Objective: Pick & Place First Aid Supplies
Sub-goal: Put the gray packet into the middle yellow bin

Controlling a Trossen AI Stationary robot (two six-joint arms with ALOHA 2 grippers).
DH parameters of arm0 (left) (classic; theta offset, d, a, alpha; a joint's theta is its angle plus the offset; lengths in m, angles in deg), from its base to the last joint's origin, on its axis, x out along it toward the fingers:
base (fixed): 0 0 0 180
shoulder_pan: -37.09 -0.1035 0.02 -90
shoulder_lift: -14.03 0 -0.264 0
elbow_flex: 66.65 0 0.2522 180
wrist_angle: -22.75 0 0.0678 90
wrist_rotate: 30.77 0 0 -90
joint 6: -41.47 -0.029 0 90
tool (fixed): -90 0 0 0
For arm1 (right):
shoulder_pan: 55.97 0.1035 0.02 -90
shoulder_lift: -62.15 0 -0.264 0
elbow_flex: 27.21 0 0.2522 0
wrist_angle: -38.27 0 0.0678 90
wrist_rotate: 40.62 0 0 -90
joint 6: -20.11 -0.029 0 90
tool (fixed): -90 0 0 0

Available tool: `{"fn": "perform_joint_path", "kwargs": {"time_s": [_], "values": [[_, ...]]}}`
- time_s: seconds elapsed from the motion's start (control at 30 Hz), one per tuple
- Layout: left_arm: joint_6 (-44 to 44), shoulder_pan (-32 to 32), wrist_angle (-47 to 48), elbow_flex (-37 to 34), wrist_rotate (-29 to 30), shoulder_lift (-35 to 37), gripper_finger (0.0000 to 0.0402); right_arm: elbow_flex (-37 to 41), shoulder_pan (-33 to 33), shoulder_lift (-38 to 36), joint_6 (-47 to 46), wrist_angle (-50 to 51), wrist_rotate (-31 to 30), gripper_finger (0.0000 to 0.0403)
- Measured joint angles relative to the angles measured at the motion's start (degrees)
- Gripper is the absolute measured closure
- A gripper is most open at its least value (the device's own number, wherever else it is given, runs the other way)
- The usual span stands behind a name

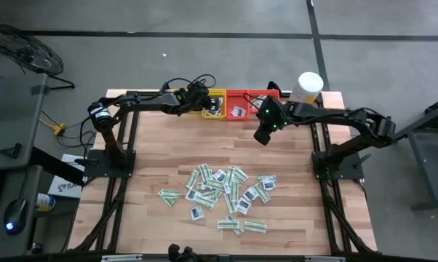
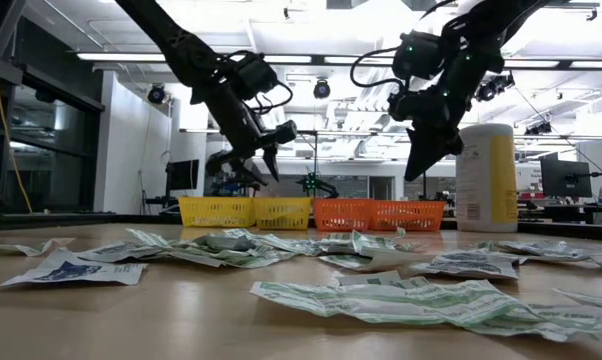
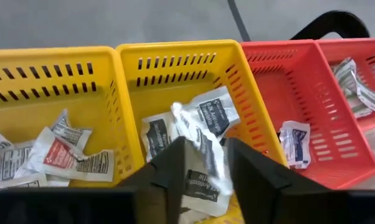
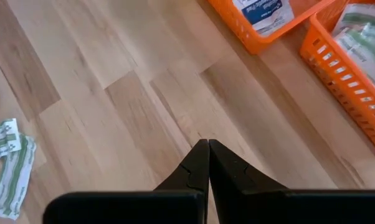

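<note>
**Sorting barely begun: most packets still on the worktop**

We judged the job to be in its early part. A large scatter of packets [image 1: 223,195] lay spread over the near half of the worktop [image 1: 161,138], white-and-green strips mixed with small white squares, well apart from the trays at the far edge. Only a handful had reached the trays: a few lay in each of the two yellow trays [image 3: 194,68], one square sat in the nearer red tray [image 3: 306,93], and some strips lay in the farther one. So we reckoned that far more was left than was done.

The left hand [image 3: 203,165] hung over the inner yellow tray, its fingers [image 3: 253,171] parted. Between them showed a white packet with dark print [image 3: 200,177], at the point of release as we read it; whether the fingers touched it we could not tell. It lay over the others already in that tray.

The right hand [image 4: 207,163] hung above bare wood in front of the red trays, between them and the scatter. Its fingers were pressed together tip to tip and held nothing. We took it to be empty and free for its next packet. A white-and-yellow canister [image 1: 307,87] stood at the far right corner, beside the red trays.
</note>
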Motion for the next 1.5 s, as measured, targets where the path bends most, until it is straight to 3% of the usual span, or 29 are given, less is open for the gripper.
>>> {"fn": "perform_joint_path", "kwargs": {"time_s": [0.17, 0.43, 0.77, 1.0, 1.13, 1.5], "values": [[-0.57, 0.0, 1.26, -0.02, -1.13, 1.08, 0.0229, -0.02, -0.35, -0.4, 0.0, 4.4, 1.65, 0.0399], [-5.47, 0.0, 1.42, -0.02, 1.43, 3.75, 0.0223, -0.02, -0.32, -4.45, -1.29, 11.57, 1.06, 0.0399], [-11.76, 2.12, 8.31, -0.04, -7.46, 8.41, 0.0223, -0.02, 3.74, -9.91, -11.23, 23.97, 3.75, 0.0398], [-16.84, 9.18, 14.63, -0.02, -6.68, 11.35, 0.0223, -0.02, 12.98, -10.69, -26.15, 27.1, 3.94, 0.0388], [-17.99, 13.42, 18.75, -0.02, -4.85, 11.96, 0.0223, -0.02, 20.17, -10.69, -36.67, 26.88, -0.12, 0.0372], [-18.43, 22.64, 24.41, -0.02, -0.71, 11.96, 0.0223, -0.02, 39.43, -10.67, -63.79, 26.02, -7.09, 0.027]]}}
